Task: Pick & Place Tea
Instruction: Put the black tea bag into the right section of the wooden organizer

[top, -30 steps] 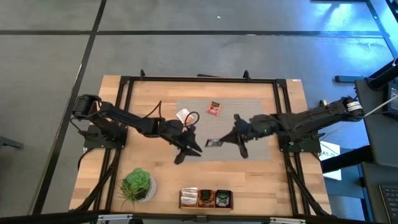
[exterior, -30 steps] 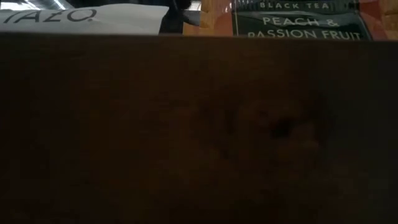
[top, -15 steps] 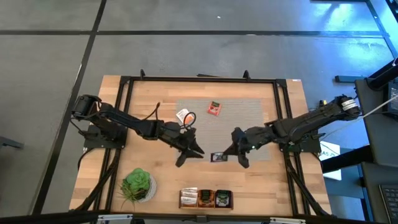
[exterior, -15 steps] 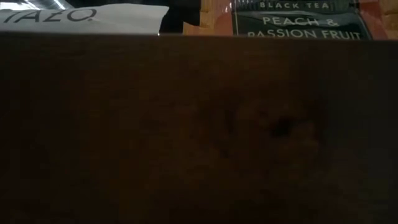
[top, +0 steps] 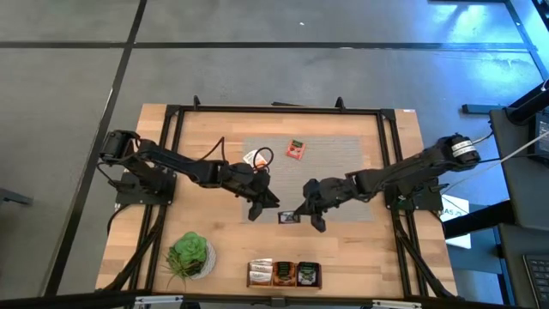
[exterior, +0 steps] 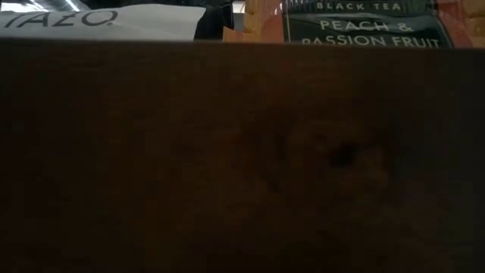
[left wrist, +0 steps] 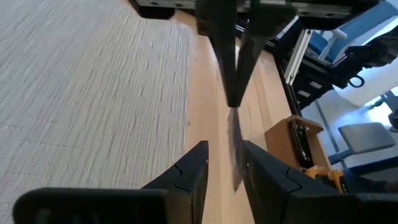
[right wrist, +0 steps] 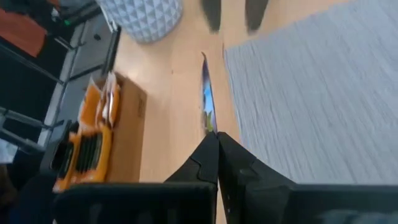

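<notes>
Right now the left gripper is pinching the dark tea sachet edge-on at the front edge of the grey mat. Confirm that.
Wrong arm. The right gripper is shut on the dark tea sachet, edge-on at the front edge of the grey mat; the right wrist view shows its fingers closed on it. The left gripper only faces it, jaws apart.

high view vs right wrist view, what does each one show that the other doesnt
Only the high view shows both whole arms, the red sachet on the grey mat, the white sachet beside the left arm, and the green plant's leaves.

Only the right wrist view shows the right gripper shut on the dark sachet, seen edge-on, plus the plant's white patterned pot.

Both show that sachet held at the mat's near edge, the left gripper facing it from the other side, and the wooden tea box.
</notes>
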